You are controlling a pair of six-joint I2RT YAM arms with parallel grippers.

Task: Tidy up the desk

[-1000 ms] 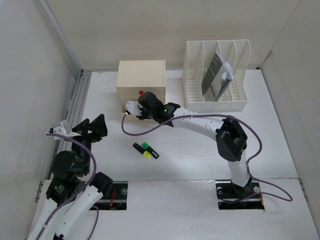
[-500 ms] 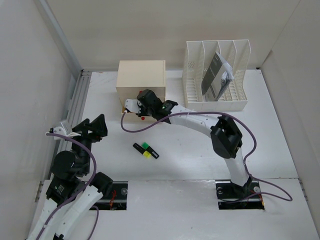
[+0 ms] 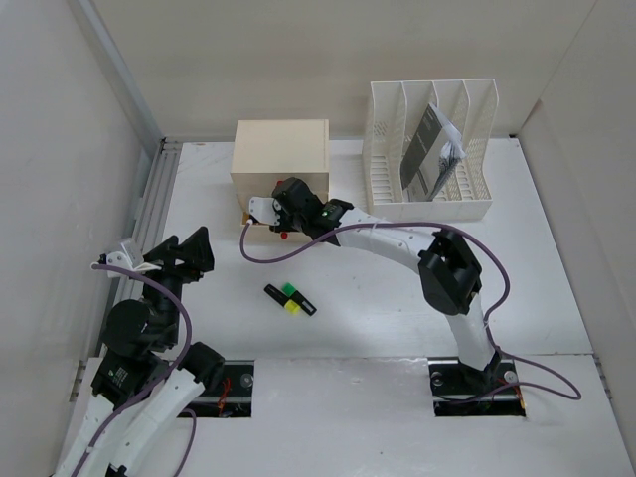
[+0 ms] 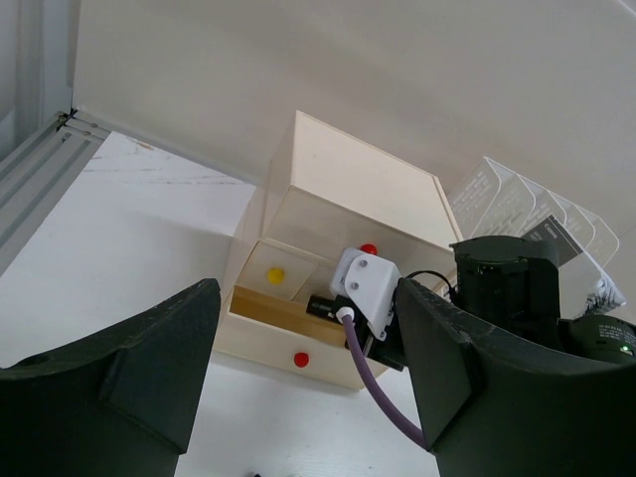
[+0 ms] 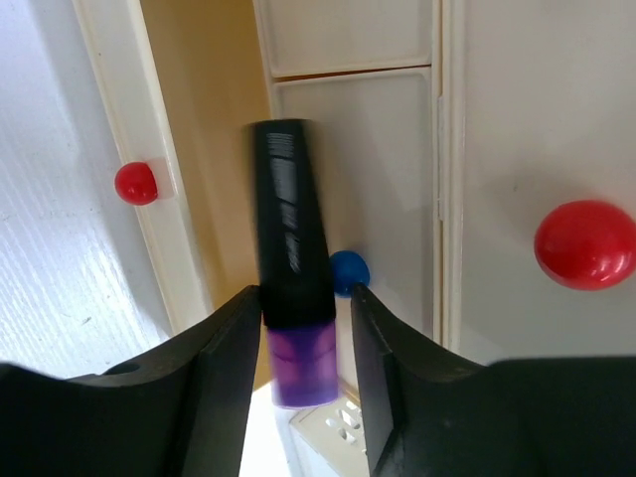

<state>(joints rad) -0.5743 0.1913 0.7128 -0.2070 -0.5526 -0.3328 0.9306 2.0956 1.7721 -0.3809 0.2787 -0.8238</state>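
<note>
The right gripper [image 5: 303, 308] stands at the open bottom drawer [image 4: 283, 316] of the box [image 3: 280, 154], its jaws flanking a purple marker [image 5: 290, 229]. The marker shows blurred, and the jaws are opening to let it go. For a clean drop, the marker should lie along the drawer, clear of the front wall and its knob [image 5: 136, 183], and be released low. The left gripper [image 4: 306, 328] hangs open and empty. The desk [image 3: 378, 298] spans the workspace under both arms. Two more markers [image 3: 290, 298] lie near its middle.
</note>
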